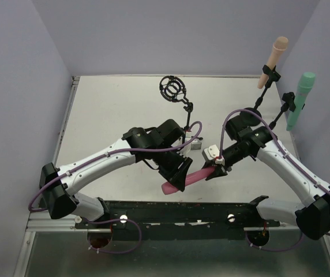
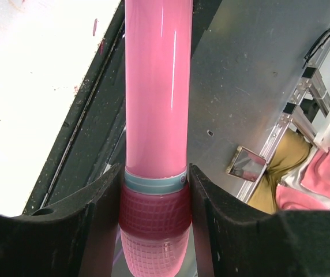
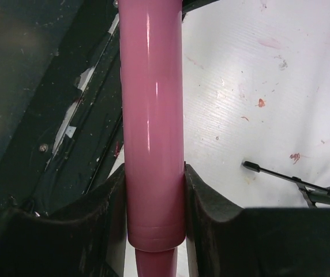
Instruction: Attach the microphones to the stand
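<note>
Two grippers, one pink microphone

Both grippers hold the pink microphone point(image 1: 183, 180) low in the middle of the top view, near the front edge of the table point(image 1: 113, 109). The left gripper point(image 1: 178, 175) is squeezed tight on the lower left end. The right gripper point(image 1: 216, 169) is squeezed tight on the upper right end. The microphone lies slanted between them.

Its body is smooth, shiny and pink. In the left wrist view a thin pale blue band point(image 2: 153, 182) goes round it. Past the band the head is darker pink with a tiny grid of squares.

At the upper right, the peach microphone point(image 1: 276, 55) sits tilted in a black clip of the stand point(image 1: 264, 95). The teal-green microphone point(image 1: 301, 99) sits in another clip just beside it, at the right edge. A black ring holder point(image 1: 172, 88) stands on a thin arm at the top middle.

The table is pale grey-white with small red spots. Pale purple walls point(image 1: 171, 34) stand around it.
</note>
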Action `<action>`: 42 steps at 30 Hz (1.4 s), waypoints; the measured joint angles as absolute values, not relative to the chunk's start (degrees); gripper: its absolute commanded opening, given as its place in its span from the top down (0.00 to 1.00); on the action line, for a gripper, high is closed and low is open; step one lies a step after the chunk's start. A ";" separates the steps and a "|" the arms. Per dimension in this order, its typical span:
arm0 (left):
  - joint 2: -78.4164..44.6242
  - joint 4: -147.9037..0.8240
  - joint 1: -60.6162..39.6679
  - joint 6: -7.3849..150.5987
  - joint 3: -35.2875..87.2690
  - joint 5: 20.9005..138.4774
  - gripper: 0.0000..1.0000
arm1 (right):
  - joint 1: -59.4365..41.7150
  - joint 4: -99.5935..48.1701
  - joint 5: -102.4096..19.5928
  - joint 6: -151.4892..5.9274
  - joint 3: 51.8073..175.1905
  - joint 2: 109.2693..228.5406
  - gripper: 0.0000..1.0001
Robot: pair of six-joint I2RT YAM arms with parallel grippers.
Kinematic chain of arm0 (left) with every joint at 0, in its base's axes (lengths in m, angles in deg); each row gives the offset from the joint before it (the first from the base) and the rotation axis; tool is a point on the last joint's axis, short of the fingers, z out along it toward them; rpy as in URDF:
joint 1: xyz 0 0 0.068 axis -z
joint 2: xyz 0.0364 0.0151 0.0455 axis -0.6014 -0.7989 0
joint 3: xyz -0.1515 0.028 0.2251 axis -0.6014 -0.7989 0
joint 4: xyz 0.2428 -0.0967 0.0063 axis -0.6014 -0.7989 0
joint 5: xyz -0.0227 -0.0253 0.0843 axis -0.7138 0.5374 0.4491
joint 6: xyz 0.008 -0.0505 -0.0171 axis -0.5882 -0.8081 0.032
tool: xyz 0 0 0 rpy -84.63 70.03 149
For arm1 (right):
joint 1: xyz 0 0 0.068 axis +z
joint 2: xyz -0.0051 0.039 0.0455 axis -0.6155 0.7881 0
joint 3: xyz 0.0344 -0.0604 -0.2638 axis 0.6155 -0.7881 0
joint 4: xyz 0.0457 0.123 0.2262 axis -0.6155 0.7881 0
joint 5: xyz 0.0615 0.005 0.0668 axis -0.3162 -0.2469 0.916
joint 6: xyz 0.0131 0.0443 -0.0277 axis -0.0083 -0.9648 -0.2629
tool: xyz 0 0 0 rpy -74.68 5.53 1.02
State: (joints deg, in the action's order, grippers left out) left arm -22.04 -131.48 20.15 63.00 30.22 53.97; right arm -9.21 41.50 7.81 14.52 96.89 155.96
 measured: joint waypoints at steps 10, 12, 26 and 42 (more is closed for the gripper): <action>-9.65 -122.67 17.13 59.37 27.80 61.47 0.11 | -9.17 41.50 11.20 11.51 95.71 152.18 0.89; -2.92 -117.36 15.56 58.04 24.61 64.73 0.01 | -9.37 41.29 11.88 10.00 95.43 151.64 0.90; 40.12 -66.02 12.89 46.41 -20.64 87.35 0.01 | -23.44 28.83 24.14 -18.24 96.76 148.14 0.91; 10.52 -28.88 17.96 39.00 -20.55 87.96 0.04 | -23.51 15.30 30.06 -42.87 104.21 156.31 0.89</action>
